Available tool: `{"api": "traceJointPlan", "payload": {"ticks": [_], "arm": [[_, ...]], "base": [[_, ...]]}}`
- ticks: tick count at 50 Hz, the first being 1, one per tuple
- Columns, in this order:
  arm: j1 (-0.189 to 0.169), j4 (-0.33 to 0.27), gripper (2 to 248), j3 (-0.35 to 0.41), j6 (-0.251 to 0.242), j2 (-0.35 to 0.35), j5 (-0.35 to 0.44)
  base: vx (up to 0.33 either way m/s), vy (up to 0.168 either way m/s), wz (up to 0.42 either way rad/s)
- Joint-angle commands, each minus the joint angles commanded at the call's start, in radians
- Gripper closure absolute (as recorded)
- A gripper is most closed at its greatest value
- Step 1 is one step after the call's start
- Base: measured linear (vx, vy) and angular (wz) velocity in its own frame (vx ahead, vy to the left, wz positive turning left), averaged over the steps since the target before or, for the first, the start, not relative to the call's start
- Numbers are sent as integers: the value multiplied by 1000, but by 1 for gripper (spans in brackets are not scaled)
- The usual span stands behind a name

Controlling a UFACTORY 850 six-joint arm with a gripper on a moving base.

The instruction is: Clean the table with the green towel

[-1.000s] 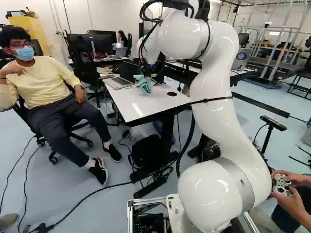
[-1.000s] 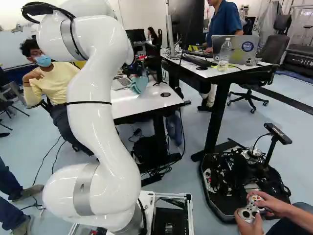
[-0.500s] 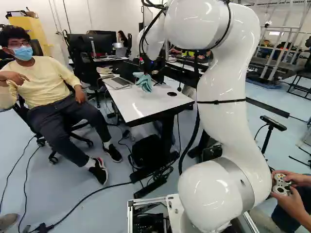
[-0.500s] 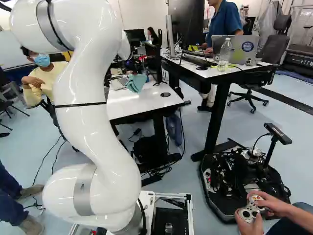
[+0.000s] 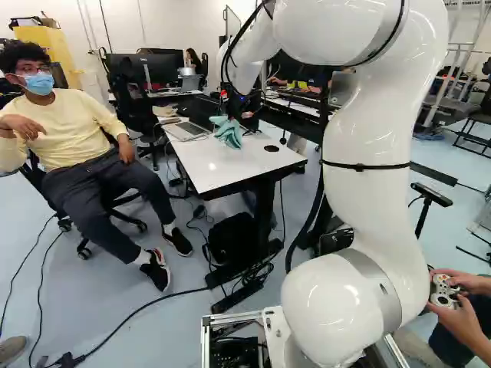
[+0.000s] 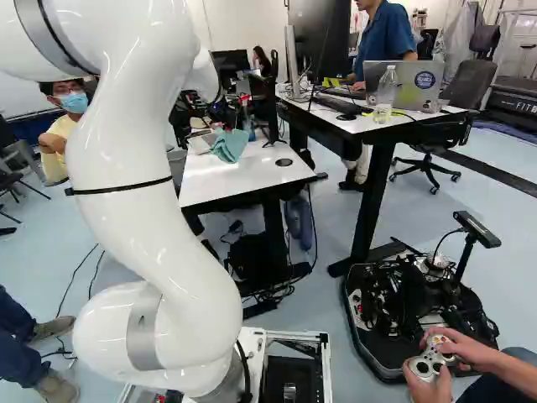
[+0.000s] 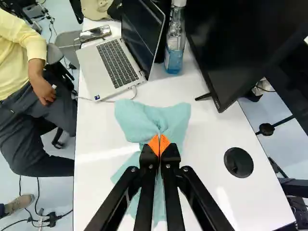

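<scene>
the green towel (image 7: 176,121) is being pinched by the nearly closed pincer (image 7: 159,146), the pincer being held well above the table (image 7: 209,144); the towel is being lifted.

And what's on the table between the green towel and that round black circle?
Just bare white tabletop lies between the green towel and the round black cable grommet; the wrist view shows that.
</scene>
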Motion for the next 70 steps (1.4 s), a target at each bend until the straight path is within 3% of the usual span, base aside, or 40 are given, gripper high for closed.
{"api": "traceJointPlan", "payload": {"ticks": [24,33,48,70], "arm": [[3,18,225,137,0,116,0],[1,24,225,155,0,133,0],[-2,24,225,146,0,125,0],[-36,24,225,44,0,36,0]], "base": [[0,0,0],[0,0,0],[0,0,0],[0,0,0]]}}
